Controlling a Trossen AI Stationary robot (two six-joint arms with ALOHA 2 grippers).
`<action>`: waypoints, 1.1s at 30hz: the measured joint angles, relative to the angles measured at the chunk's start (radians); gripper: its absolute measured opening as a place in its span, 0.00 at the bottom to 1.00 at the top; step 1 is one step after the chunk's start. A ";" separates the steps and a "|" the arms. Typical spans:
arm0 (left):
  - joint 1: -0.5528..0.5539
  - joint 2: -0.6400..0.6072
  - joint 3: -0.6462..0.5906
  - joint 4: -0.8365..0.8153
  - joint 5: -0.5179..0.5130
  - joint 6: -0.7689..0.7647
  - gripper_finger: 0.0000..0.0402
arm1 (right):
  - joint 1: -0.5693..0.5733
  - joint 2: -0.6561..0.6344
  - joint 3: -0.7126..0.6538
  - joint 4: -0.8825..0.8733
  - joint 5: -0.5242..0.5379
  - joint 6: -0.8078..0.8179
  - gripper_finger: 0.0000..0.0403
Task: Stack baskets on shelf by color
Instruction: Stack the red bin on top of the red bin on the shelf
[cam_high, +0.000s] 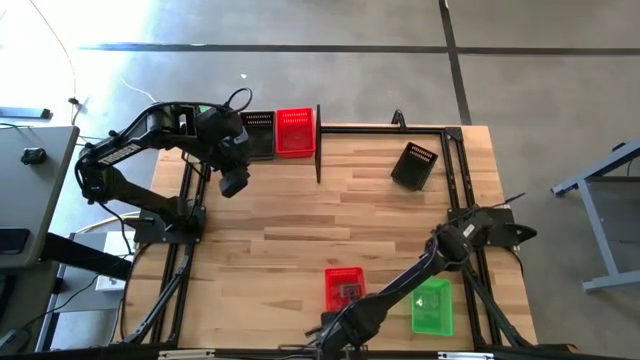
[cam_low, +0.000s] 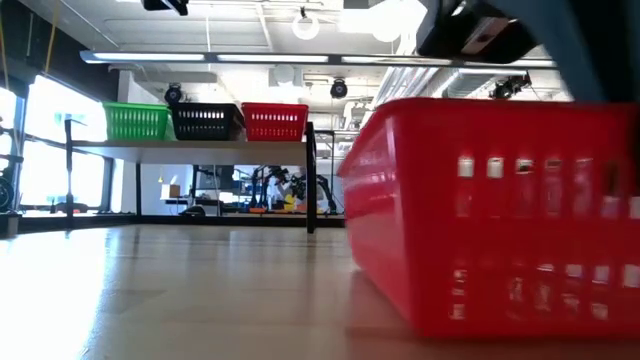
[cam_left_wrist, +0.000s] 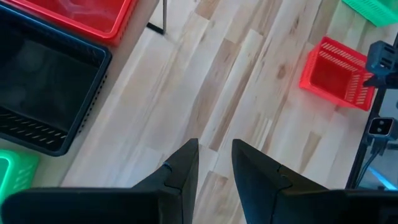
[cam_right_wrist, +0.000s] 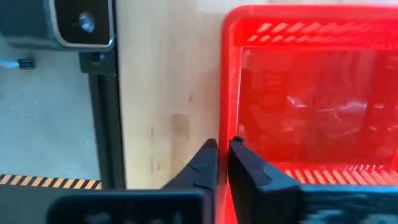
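Red basket sits on the tabletop at the near edge, its side wall pinched between the right jaws. The right gripper has its two fingers closed to a thin slit, one finger outside the rim and one inside, so the wall is clamped. In the high view the same gripper lies at the basket's near end, with the right arm running back toward the tabletop's right edge. A green basket rests just beside the right arm, on the side away from the red one.

Left gripper hangs above bare tabletop, jaws partly open with a clear gap and nothing between them. It sits a little in front of the shelf. Just behind the left jaws, on the shelf, stand three baskets in a row, touching: green, black, red. The left wrist view shows the black one and the red one close by the jaws, with a sliver of green beside them.

Another black basket lies on the tabletop, tilted, well apart from both jaws, near the far right corner.
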 joint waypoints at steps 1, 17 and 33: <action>0.000 0.000 0.000 0.000 0.000 0.004 0.22 | -0.003 0.000 0.000 0.000 0.003 -0.015 0.02; 0.000 0.000 0.000 -0.037 -0.100 0.052 0.22 | -0.115 -0.108 0.000 -0.032 0.013 -0.069 0.00; 0.001 0.000 0.000 -0.039 -0.238 -0.048 0.22 | -0.264 -0.286 0.000 -0.010 0.109 -0.138 0.00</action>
